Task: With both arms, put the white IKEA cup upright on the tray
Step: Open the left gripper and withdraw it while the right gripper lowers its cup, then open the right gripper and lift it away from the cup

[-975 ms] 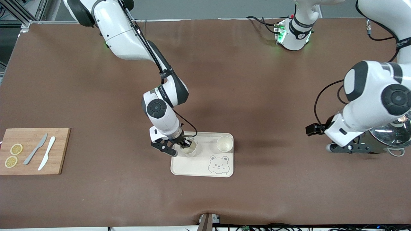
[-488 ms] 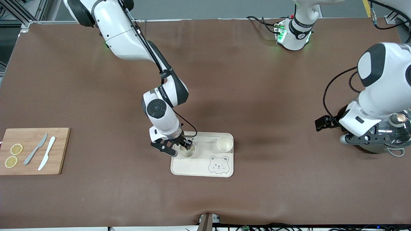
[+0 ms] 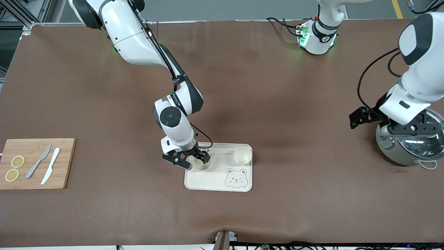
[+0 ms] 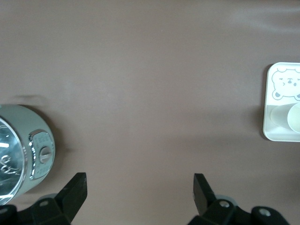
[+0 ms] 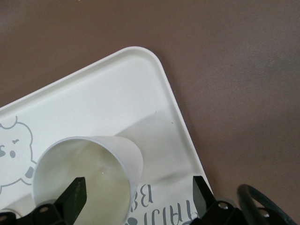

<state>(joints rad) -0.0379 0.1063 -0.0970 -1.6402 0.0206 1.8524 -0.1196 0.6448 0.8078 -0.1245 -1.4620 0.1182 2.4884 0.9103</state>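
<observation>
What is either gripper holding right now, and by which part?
Nothing. The right gripper is open over the cup standing on the tray; the left gripper is open over bare table.

table cover (image 3: 263, 86): brown mat, edge to edge, a bit wrinkly, soft shine near the top edge
cutting board (image 3: 34, 163): wood, parked at the edge on the right arm's end
on the board: two lemon slices (image 3: 14, 168), grey knife (image 3: 38, 161), white knife (image 3: 50, 165), side by side
pot (image 3: 409, 147): greenish-grey, glass lid, at the left arm's end
frame (image 3: 20, 14): metal rails past the top corner
floor: grey strip along the top
cables (image 3: 263, 246): tangled under the bottom edge
light: even, soft shadows
</observation>
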